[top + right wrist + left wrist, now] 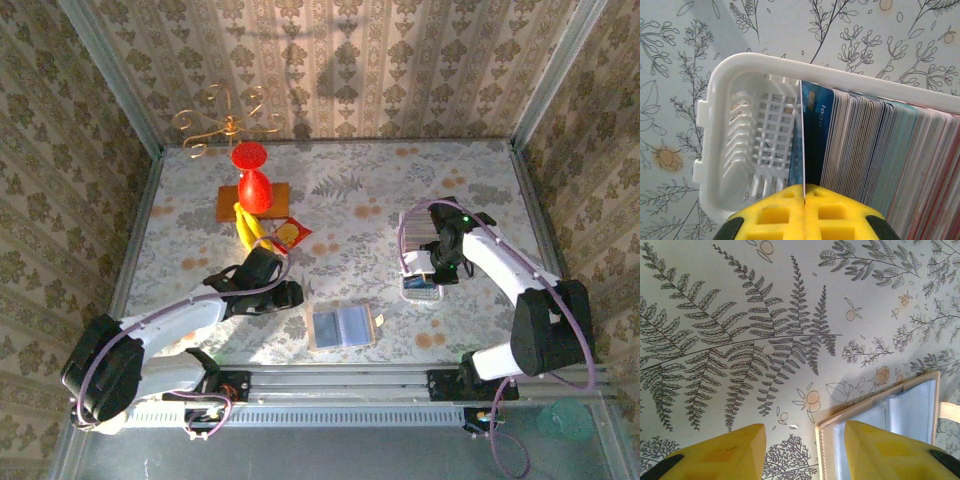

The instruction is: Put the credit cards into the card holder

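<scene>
While the right gripper pinches the top edge of a blue card standing at the end of a packed row of cards in a white tray toward the table's right edge, the holder lies open, clear pockets up, close to the middle of the near edge. The left gripper, jaws apart and empty, hangs low at the holder's left edge, one yellow finger overlapping it.
</scene>
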`<action>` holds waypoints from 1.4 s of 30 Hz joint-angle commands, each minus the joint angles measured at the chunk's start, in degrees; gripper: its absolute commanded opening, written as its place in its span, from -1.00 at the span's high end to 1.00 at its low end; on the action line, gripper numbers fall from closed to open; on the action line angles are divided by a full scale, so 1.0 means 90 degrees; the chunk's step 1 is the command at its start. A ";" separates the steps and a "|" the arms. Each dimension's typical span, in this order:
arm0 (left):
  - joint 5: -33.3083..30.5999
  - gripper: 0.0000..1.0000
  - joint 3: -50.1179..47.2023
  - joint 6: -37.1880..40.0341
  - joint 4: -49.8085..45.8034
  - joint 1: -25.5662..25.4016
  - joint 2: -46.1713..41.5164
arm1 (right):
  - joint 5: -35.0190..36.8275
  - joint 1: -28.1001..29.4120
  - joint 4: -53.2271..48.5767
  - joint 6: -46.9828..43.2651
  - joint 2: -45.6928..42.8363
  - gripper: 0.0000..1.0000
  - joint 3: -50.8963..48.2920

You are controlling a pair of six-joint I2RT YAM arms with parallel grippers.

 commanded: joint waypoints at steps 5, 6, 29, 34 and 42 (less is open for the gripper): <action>0.0180 -0.01 -0.0107 -0.0186 0.0216 -0.0063 -0.0186 | -0.0417 0.0180 -0.0849 0.0460 -0.1065 1.00 0.0004; 0.0154 -0.03 -0.0060 -0.0195 0.0159 -0.0106 -0.0153 | -0.0540 0.0200 -0.0878 0.0648 -0.1186 1.00 0.0004; -0.0618 -0.39 0.1248 -0.1207 -0.1149 -0.2131 0.1154 | -0.0895 0.1110 0.0523 1.2385 -0.4659 1.00 -0.1203; -0.0790 -0.44 0.1164 -0.1407 -0.1461 -0.2322 0.0992 | -0.1351 0.1494 0.1046 1.4191 -0.4880 1.00 -0.2093; -0.0989 -0.41 0.1096 -0.1722 -0.1526 -0.2539 0.1136 | -0.0477 0.2750 0.3174 1.6215 -0.6072 1.00 -0.3917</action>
